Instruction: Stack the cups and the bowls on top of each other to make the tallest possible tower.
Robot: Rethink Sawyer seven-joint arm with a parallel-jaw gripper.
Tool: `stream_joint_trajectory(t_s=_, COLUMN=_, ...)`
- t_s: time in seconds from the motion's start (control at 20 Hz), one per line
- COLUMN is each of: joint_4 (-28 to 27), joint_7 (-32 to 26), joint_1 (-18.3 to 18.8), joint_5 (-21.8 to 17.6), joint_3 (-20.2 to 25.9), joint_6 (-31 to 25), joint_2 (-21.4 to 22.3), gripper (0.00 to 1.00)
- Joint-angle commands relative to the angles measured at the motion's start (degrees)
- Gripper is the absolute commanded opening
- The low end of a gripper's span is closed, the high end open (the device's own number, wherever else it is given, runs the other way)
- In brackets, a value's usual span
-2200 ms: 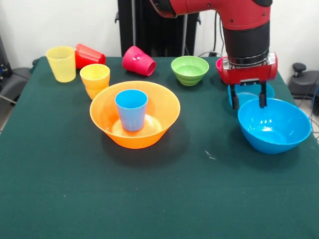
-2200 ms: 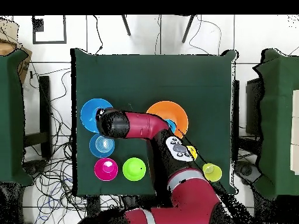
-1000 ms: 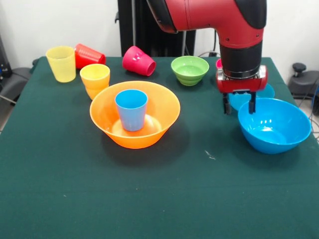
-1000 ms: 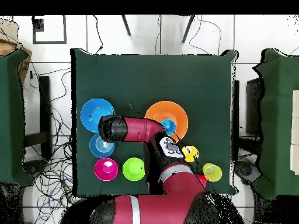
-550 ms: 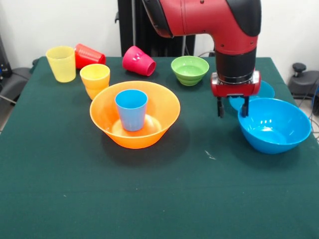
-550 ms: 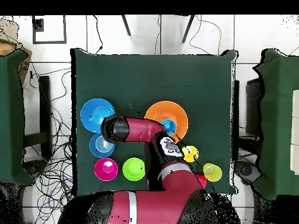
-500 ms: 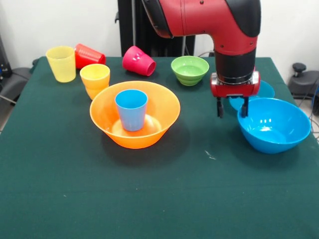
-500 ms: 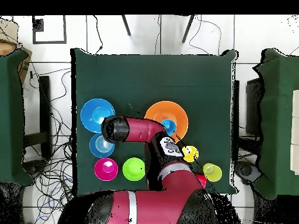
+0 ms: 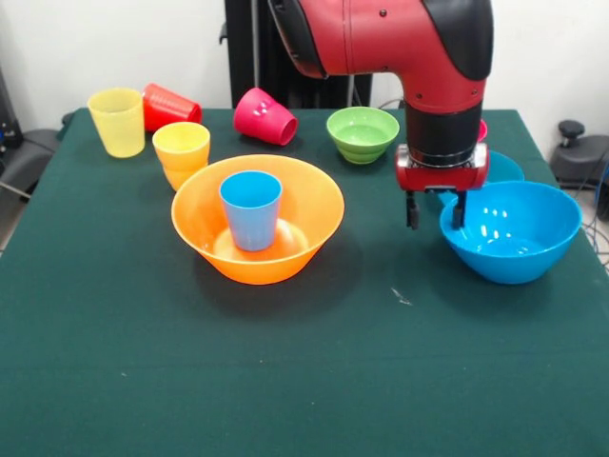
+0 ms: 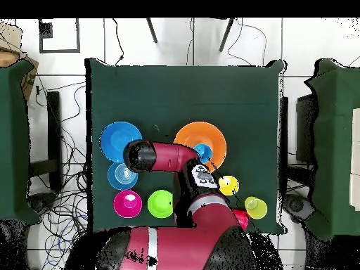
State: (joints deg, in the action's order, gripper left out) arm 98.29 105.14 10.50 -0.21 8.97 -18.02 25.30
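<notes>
My gripper (image 9: 433, 211) is open at the left rim of the large blue bowl (image 9: 519, 233), one finger inside the rim and the other outside it. The bowl sits slightly tilted. To the left, a light blue cup (image 9: 251, 205) stands upright inside the large orange bowl (image 9: 314, 190). A deep yellow cup (image 9: 181, 148) and a pale yellow cup (image 9: 116, 119) stand at the far left. Near them a red cup (image 9: 171, 105) and a pink cup (image 9: 265, 116) lie on their sides. The green bowl (image 9: 363, 133) is behind. The small blue bowl (image 9: 504, 168) and a magenta bowl (image 9: 481, 129) are mostly hidden by the arm.
In the overhead view the arm covers the gripper. It reaches over the table beside the large blue bowl (image 10: 118, 137), with the small blue bowl (image 10: 121, 176), magenta bowl (image 10: 127, 203) and green bowl (image 10: 161, 203) near the robot's side.
My gripper moved left from over the large blue bowl to its left rim. In the last half second the bowl shifted left with it and tilted a little.
</notes>
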Motion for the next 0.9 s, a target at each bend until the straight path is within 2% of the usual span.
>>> stream_joint_trajectory(t_s=0.05, joint_4=-3.24, joint_7=6.67, joint_1=-2.20, joint_5=-0.55, joint_3=-2.15, joint_6=-1.88, joint_2=-0.01, gripper=1.00)
stream_joint_trajectory(t_s=0.8, joint_4=-3.99, joint_7=5.72, joint_1=-4.19, joint_5=0.01, joint_3=-3.83, joint_6=-4.81, joint_2=1.78, gripper=1.00)
stream_joint_trajectory(t_s=0.85, joint_4=-3.73, joint_7=5.86, joint_1=-4.14, joint_5=0.26, joint_3=-3.80, joint_6=-4.30, joint_2=1.74, gripper=0.00)
stream_joint_trajectory(t_s=0.9, joint_4=-3.78, joint_7=6.01, joint_1=-4.13, joint_5=0.40, joint_3=-3.80, joint_6=-4.28, joint_2=1.72, gripper=0.00)
